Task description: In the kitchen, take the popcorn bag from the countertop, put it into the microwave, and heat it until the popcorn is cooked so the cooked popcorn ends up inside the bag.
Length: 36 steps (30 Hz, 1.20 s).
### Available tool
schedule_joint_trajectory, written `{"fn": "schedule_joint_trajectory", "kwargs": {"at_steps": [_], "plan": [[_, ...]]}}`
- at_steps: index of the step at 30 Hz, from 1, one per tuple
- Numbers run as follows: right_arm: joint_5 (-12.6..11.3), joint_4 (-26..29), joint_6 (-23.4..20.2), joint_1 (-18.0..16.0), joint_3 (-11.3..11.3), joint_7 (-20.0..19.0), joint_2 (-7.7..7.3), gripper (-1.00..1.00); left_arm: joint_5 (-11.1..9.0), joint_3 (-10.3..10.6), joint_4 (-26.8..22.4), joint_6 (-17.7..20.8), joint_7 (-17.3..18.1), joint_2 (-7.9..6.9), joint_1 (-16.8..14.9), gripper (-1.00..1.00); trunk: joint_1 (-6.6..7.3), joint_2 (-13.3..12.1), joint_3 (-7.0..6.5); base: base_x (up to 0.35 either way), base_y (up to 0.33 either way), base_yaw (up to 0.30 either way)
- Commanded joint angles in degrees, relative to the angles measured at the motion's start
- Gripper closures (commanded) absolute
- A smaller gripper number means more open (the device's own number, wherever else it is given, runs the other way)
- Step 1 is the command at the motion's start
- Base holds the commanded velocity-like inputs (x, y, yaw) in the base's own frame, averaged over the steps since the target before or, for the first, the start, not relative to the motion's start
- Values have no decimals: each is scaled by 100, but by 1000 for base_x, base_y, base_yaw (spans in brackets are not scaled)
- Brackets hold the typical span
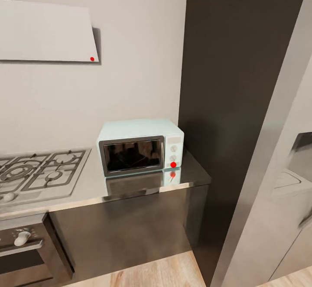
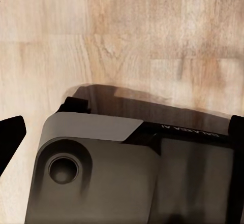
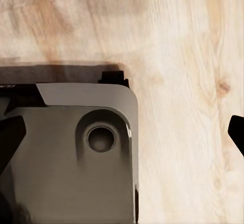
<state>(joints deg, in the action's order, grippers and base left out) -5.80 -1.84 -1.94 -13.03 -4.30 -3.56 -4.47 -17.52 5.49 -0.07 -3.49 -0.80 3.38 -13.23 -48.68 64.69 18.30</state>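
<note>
Standing near the right end of the countertop (image 1: 190,178), close against the back wall, the microwave (image 1: 139,147) has its dark glass door shut and facing out over the front edge, which is a sensible way to leave it for a machine that must reach the door from the floor side. Its red light (image 1: 173,164) glows at the lower right of the control panel, under two pale knobs, and is mirrored in the glossy top just in front. The popcorn bag is not on the stretch of countertop shown here, so it presumably lies somewhere along the part cut off at the left edge. The glass is too dark and reflective to tell what, if anything, sits inside. To the left of the microwave the gas hob (image 1: 41,170) is let into the same surface, cropped by the picture's left edge, and below it a corner of the built-in oven (image 1: 24,246) with one knob peeks in. A tall dark panel (image 1: 234,83) rises at the right end of the countertop, and beyond it a pale steel fridge (image 1: 277,200) is only partly seen. A grey hood (image 1: 45,31) with a small red dot hangs on the wall above the hob. Both wrist cameras look straight down at the wooden floor (image 2: 152,36) and the robot's own grey base (image 3: 66,158), the arms apparently hanging at rest for travel. Dark fingertips (image 2: 10,135) of the left gripper and those (image 3: 236,130) of the right sit at opposite edges of their pictures, so each looks spread wide with nothing between.
</note>
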Motion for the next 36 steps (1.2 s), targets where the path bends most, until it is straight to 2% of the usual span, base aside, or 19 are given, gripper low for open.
{"fn": "schedule_joint_trajectory", "kwargs": {"at_steps": [1,3,5,6,8,10,12,13,14,18,19,22,24,26,27,31,32,33,36], "plan": [[-54,-6,-14,-7,-58,-27,-2,-100,-51,49,6,-20,-8,3,-4,-100,0,4,6,1,-1,0],[-2,3,-10,-8,-95,-31,-2,-100,-50,49,5,-21,-8,4,-4,-100,0,4,6,0,0,0],[199,40,-14,-10,-257,-42,11,-100,-50,49,6,-20,-8,5,-4,-100,0,4,6,0,0,0],[411,149,-25,-13,-454,-48,43,-100,-50,49,7,-20,-8,5,-4,-100,0,4,6,0,0,0],[529,555,-90,-15,-564,-59,76,-100,-50,49,7,-20,-8,5,-4,-100,0,4,6,0,0,0],[597,1687,-626,-16,-644,-77,98,-100,-50,49,5,-20,-8,5,-6,-100,0,4,6,0,0,0],[606,2350,-1140,-16,-652,-87,101,-100,-50,49,2,-20,-8,5,-5,-100,0,4,6,0,0,0],[611,3272,-1884,-16,-655,-98,103,-100,-50,49,0,-20,-8,5,-5,-100,0,4,6,0,0,0],[613,3745,-2225,-16,-653,-103,103,-100,-50,49,-1,-20,-8,5,-5,-100,0,4,6,0,0,0],[607,5690,-3352,-11,-651,-96,111,-100,-50,49,-2,-20,-8,5,-4,-100,0,4,6,0,0,0],[607,5973,-3524,2,-651,-88,118,-100,-50,49,-2,-20,-8,5,-4,-100,0,4,6,0,0,0],[601,6462,-3872,-131,-644,-71,140,-100,-50,49,-2,-20,-8,5,-4,-100,0,4,6,0,0,0],[576,6566,-3963,-505,-641,-67,242,-100,-50,49,-2,-20,-8,5,-4,-100,0,4,6,0,0,0],[569,6632,-3984,-738,-631,-64,284,-100,-50,49,-2,-20,-8,5,-4,-100,0,4,6,0,0,0],[570,6786,-3998,-958,-627,-60,302,-100,-50,49,-2,-20,-8,5,-4,-100,0,4,6,0,0,0],[571,7245,-4142,-1313,-617,-49,330,-100,-50,49,-1,-20,-8,5,-4,-100,0,4,6,0,0,0],[566,7522,-4310,-1537,-608,-40,352,-100,-50,49,0,-20,-8,5,-4,-100,0,4,6,0,0,0],[562,7719,-4390,-1696,-601,-25,392,-100,-50,49,-1,-20,-8,5,-4,-100,0,4,6,0,0,0],[552,7912,-4390,-1889,-525,119,515,-100,-50,49,-2,-23,-8,5,-4,-100,0,4,6,0,0,0]]}}
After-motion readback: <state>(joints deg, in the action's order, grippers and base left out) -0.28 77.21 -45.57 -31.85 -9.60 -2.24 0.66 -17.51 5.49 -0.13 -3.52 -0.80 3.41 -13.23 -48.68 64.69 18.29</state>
